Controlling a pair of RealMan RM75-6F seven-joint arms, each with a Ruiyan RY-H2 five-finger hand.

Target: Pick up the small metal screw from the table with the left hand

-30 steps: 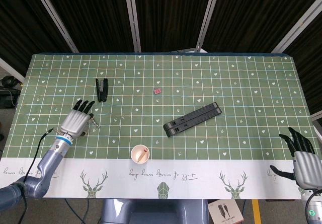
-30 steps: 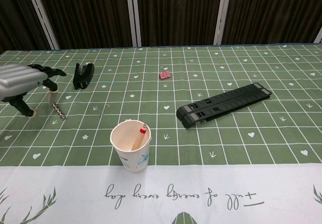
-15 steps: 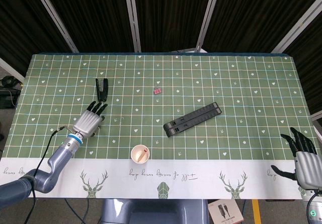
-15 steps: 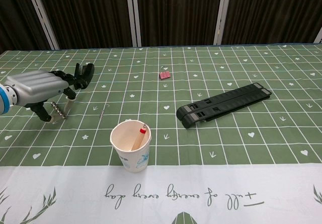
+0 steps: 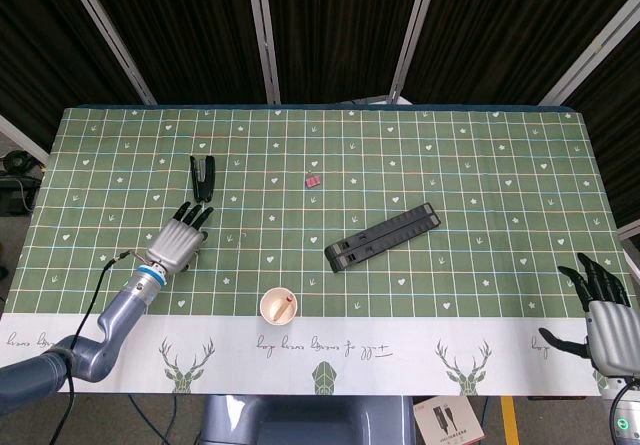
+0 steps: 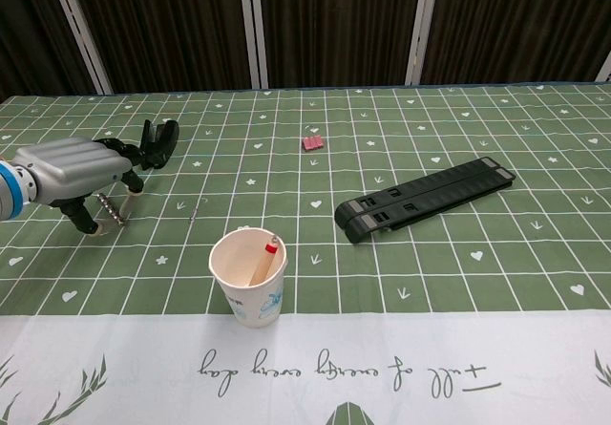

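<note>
The small dark threaded screw (image 6: 116, 214) lies on the green checked tablecloth (image 6: 315, 244) at the left. My left hand (image 6: 76, 171) hangs low right over it, palm down and fingers spread, the thumb tip on one side of the screw and a fingertip (image 6: 131, 189) on the other. The screw still lies flat on the cloth; nothing is held. In the head view the left hand (image 5: 177, 243) covers the screw. My right hand (image 5: 604, 311) stays off the table's near right corner, fingers apart and holding nothing.
A black stapler (image 6: 156, 142) sits just beyond the left hand. A thin metal pin (image 6: 194, 214) lies to its right. A paper cup (image 6: 249, 277) holding a red-tipped stick stands near the front. A long black bar (image 6: 425, 197) and a pink clip (image 6: 312, 143) lie further right.
The left hand moved right and further onto the table, coming down over the screw; in the last half second it has barely shifted. The right hand has stayed put.
</note>
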